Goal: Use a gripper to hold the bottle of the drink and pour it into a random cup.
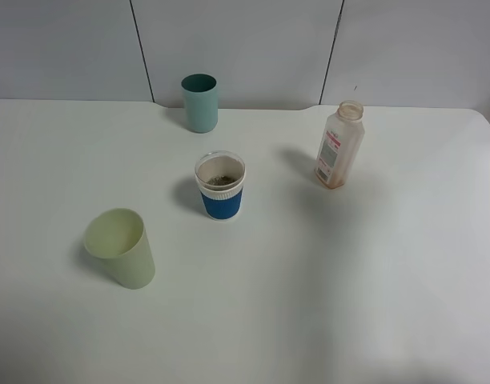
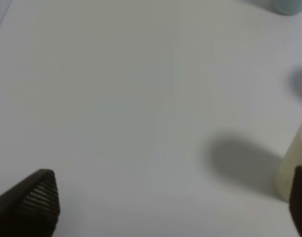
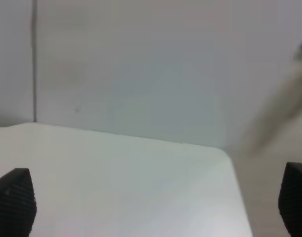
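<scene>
Standing uncapped at upper right of the high view on the smooth white counter (image 1: 373,288): the bottle (image 1: 339,146), clear plastic, wide-necked, white-labelled, only a thin brown film left at its base. Sitting at centre, well apart from it: the cup (image 1: 220,186), short, blue ribbed sleeve, brown drink inside, between a teal cup (image 1: 200,102) and a pale green cup (image 1: 121,248). Spread wide and empty: left hand (image 2: 170,202) and right hand (image 3: 153,207), ridged black fingertips (image 2: 40,195).
</scene>
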